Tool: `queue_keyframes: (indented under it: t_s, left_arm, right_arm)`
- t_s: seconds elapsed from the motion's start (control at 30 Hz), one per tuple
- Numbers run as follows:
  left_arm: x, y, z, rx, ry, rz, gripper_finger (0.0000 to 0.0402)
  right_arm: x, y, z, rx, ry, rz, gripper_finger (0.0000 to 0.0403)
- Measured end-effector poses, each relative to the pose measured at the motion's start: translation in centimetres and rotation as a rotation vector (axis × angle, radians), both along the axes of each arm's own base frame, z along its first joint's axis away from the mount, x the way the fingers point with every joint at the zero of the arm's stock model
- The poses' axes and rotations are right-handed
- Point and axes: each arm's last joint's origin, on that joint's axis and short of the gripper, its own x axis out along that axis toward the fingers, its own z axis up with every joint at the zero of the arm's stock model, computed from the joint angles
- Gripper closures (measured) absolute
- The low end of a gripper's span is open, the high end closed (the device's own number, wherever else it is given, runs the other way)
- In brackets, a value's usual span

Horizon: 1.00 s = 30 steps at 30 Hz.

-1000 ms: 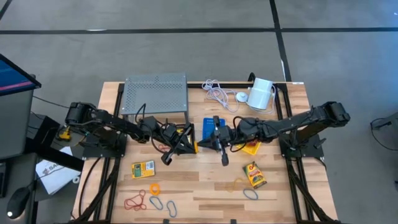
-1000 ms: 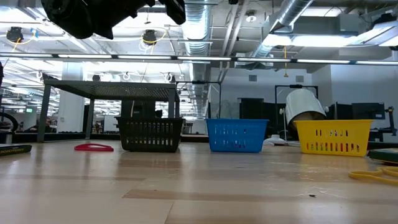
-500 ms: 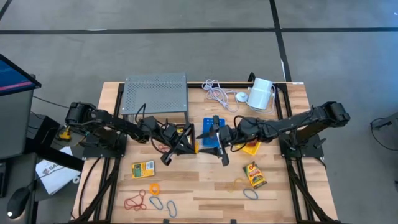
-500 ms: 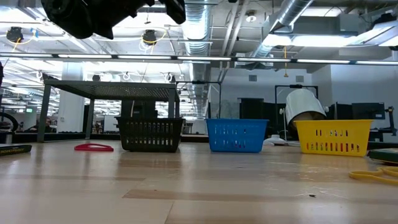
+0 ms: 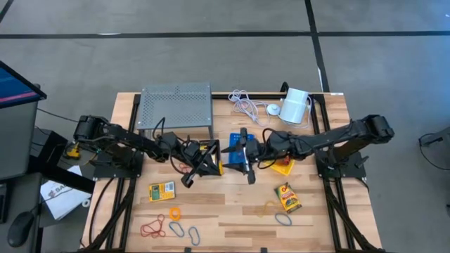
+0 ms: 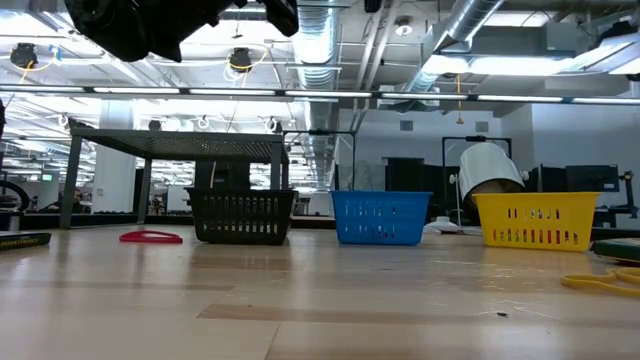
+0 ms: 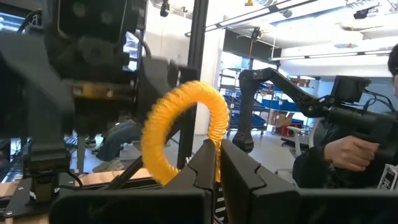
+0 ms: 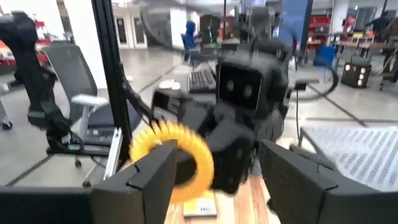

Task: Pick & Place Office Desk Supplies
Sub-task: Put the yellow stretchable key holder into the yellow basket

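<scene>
A yellow coiled loop [image 7: 180, 134] [image 8: 174, 158] hangs in the air at the table's middle, with my left gripper [image 5: 215, 160] [image 7: 217, 162] shut on it. My right gripper [image 5: 242, 160] [image 8: 214, 180] faces it from the right, open, one finger on each side of the loop and apart from it. My right gripper is above the blue bin [image 5: 238, 144] [image 6: 380, 217]. The black bin [image 6: 242, 215] and the yellow bin [image 6: 537, 220] [image 5: 285, 166] stand beside the blue one, partly under the arms. Yellow card packets [image 5: 162, 190] [image 5: 288, 197] and several loose loops [image 5: 151, 227] [image 5: 283, 219] lie near the front edge. My left gripper pinches one side of the loop's coil [image 7: 214, 143] between its two fingers. The fingers come from the table's left, slanting a little upward. The loop stands up past the fingertips, ring open toward the other gripper, and is lifted clear of the table and bins.
A grey mesh shelf [image 5: 176, 105] stands at the far left. The coiled white cable [image 5: 246, 105] and the white cylinder device [image 5: 295, 105] lie at the far right. A red loop [image 6: 150, 237] lies left of the black bin. Bare wood shows between the bins and the front edge.
My right gripper has opened its fingers at the yellow loop and stays in front of it. The loop has kept its place in my left gripper.
</scene>
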Motion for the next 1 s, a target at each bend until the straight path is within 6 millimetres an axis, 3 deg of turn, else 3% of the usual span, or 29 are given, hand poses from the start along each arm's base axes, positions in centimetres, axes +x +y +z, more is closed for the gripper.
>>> queue_keyframes:
  t_s: [0.17, 0.5, 0.63, 0.8, 1.0]
  left_arm:
    - [0.3, -0.2, 1.0, -0.003, -0.022, -0.058, 0.0399]
    - [0.5, -0.2, 0.8, -0.002, 0.012, -0.060, 0.0399]
    - [0.5, -0.2, 0.8, 0.000, 0.013, -0.060, 0.0398]
    - [0.5, -0.2, 0.8, -0.004, 0.014, -0.060, 0.0396]
    - [0.5, -0.2, 0.8, -0.020, 0.029, -0.065, 0.0388]
  right_arm:
    - [1.4, 0.0, -1.1, -0.004, 0.027, -0.003, 0.0197]
    - [1.8, 0.2, -0.1, -0.008, 0.003, 0.001, 0.0214]
    - [1.9, 0.2, -0.2, -0.009, 0.014, 0.008, 0.0265]
    - [1.8, 0.3, -0.3, -0.029, 0.018, 0.023, 0.0378]
    - [1.8, 0.6, -0.2, -0.035, 0.008, 0.040, 0.0395]
